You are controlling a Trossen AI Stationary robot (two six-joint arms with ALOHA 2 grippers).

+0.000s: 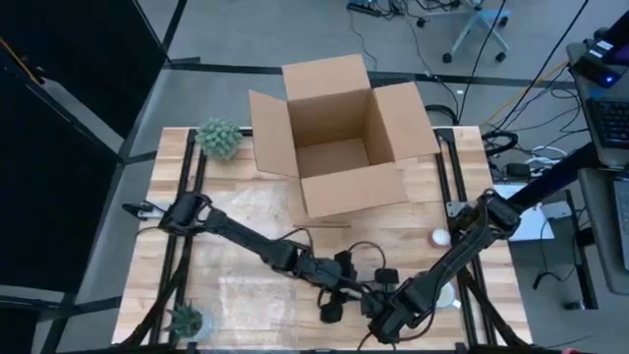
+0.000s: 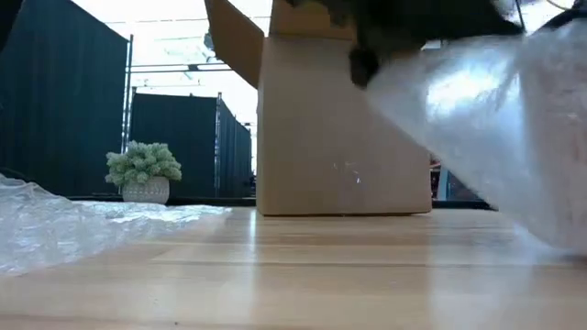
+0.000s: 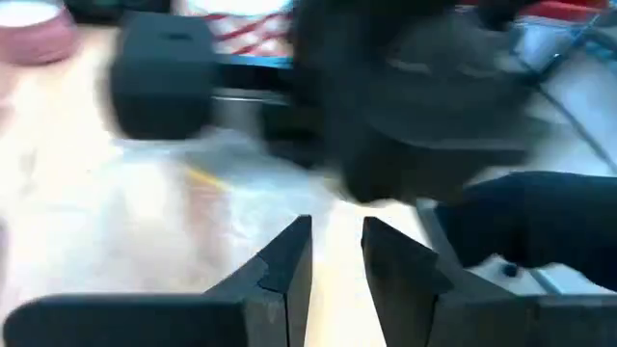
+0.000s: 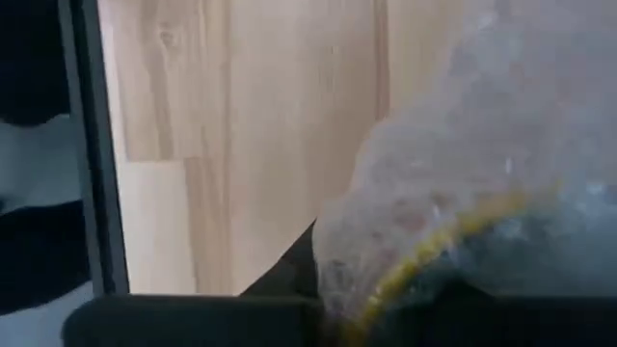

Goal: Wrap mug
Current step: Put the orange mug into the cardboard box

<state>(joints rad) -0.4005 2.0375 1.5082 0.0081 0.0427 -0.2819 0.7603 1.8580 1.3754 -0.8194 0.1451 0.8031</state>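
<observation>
Right gripper (image 4: 318, 280) is gripping bubble wrap (image 4: 482, 173); a yellow-rimmed mug (image 4: 434, 246), seemingly, is lying inside the wrap just beyond its jaws. Left gripper (image 3: 337, 260) is standing nearly closed, holding nothing. Risk: wrap slipping free, baring the mug. Cardboard box (image 1: 339, 133) is standing open, empty.

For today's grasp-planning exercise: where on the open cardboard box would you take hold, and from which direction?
Grip the top edge of a side wall of the cardboard box, coming straight down from above. It stands upright with its flaps splayed outward, so the thin wall edges are exposed for a two-finger pinch. Probably the near wall, since it faces both arms.
</observation>
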